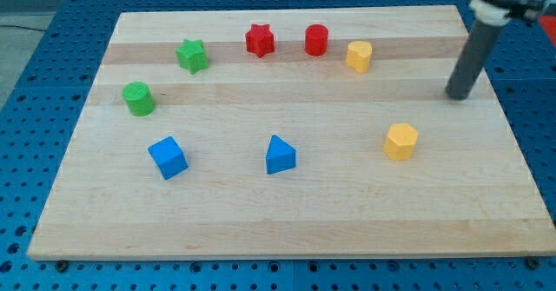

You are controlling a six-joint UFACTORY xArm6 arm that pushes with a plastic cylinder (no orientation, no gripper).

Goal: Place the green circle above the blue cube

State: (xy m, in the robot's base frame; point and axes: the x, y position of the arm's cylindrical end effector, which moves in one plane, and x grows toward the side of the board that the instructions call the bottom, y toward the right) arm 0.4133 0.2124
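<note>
The green circle stands near the board's left edge. The blue cube lies just below it and slightly to the right, a short gap apart. My tip rests on the board at the far right, far from both blocks, above and to the right of the yellow hexagon.
A green star, a red star, a red cylinder and a yellow block sit in a row near the top. A blue triangular block lies at centre bottom. The wooden board sits on a blue perforated table.
</note>
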